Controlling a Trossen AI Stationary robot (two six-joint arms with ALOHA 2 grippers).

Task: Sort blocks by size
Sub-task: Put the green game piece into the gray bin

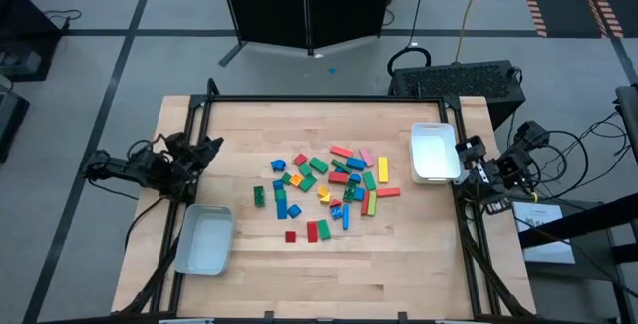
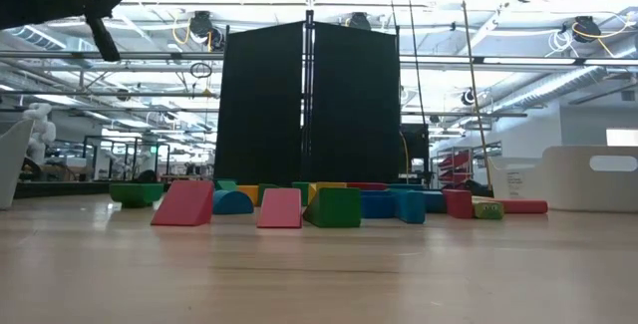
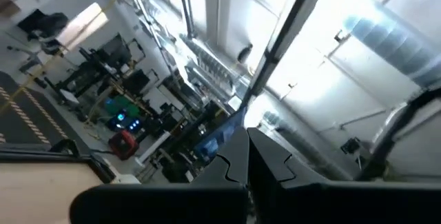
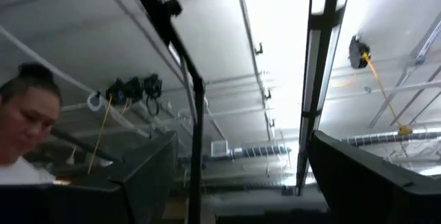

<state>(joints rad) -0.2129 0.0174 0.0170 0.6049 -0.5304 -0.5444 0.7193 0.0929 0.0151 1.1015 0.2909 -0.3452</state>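
Several small blocks [image 1: 329,184] in red, green, blue, yellow, orange and pink lie scattered in a loose heap at the middle of the wooden table; in the low view the blocks [image 2: 334,204] rest flat in a row. My left gripper [image 1: 211,148] is drawn back at the table's left edge, shut and empty, its fingers meeting in the left wrist view [image 3: 247,156] and pointing upward. My right gripper [image 1: 467,152] is drawn back at the right edge beside a tray, open and tilted up toward the ceiling [image 4: 241,182], with nothing between its fingers.
A pale tray [image 1: 204,241] lies near the table's front left. A white tray [image 1: 435,153] lies at the right edge. A dark frame [image 1: 329,98] runs around the table. A person [image 4: 27,124] shows in the right wrist view, beyond the table.
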